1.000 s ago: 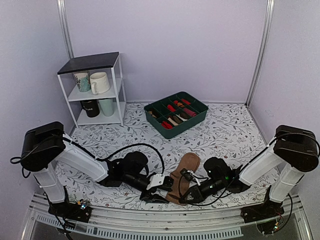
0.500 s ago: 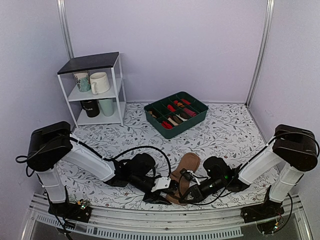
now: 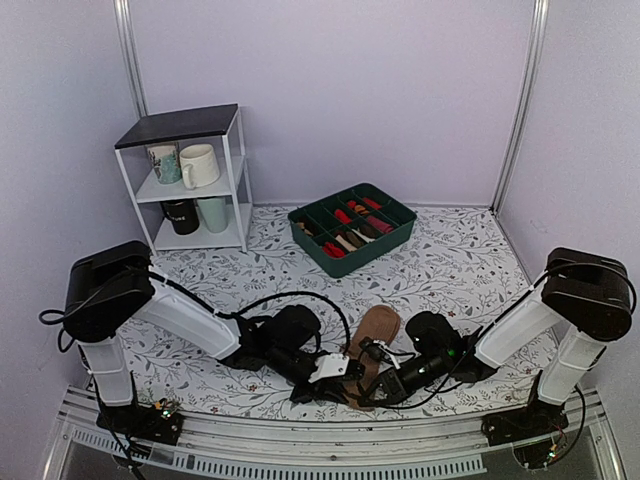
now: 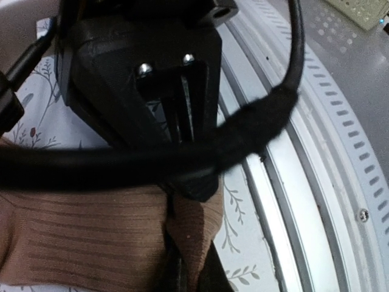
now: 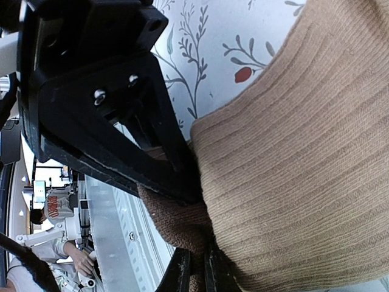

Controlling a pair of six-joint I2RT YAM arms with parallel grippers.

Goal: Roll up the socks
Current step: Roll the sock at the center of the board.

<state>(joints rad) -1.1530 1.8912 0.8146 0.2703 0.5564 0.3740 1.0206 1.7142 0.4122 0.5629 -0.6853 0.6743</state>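
Observation:
The socks [image 3: 374, 335] lie as a flat tan-brown strip on the patterned table, running from mid-table toward the near edge. My left gripper [image 3: 343, 380] is shut on the left corner of their near end. In the left wrist view a fold of brown knit [image 4: 196, 228] is pinched at that gripper [image 4: 193, 271]. My right gripper [image 3: 369, 388] is shut on the same end from the right. In the right wrist view the darker cuff [image 5: 176, 219] runs into that gripper [image 5: 199, 274] below the ribbed tan body [image 5: 304, 152]. The two grippers nearly touch.
A green divided box [image 3: 399, 232] holding several rolled socks stands at the back centre. A white shelf [image 3: 238, 170] with mugs stands at the back left. A metal rail [image 3: 300, 462] runs along the near edge, close under both grippers. A black cable [image 4: 255, 131] crosses the left wrist view.
My left arm has moved only a little at the socks' near end and its gripper has shut on the corner. The right gripper has kept its hold in place.

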